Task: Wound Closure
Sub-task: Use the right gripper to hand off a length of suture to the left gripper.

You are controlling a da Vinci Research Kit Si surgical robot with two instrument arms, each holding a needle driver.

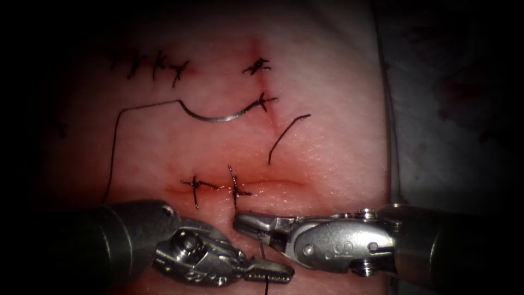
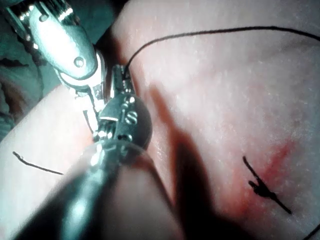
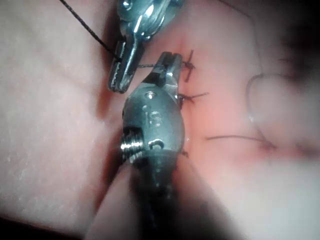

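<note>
The curved needle lies free on the tissue, left of the upper cut, held by neither tool. Its thread runs left, then down under the left tool. Below the lower cut, my left tool is shut on the thread. Just above it, my right tool grips the same strand. In the right wrist view a short taut stretch of thread joins the left tool to my right tool. The left wrist view shows my left tool with thread leading away.
Two stitches cross the lower cut; further stitches close the upper cut and an older row at the upper left. A loose cut end of thread lies right of the upper cut. Red fluid tints the lower cut.
</note>
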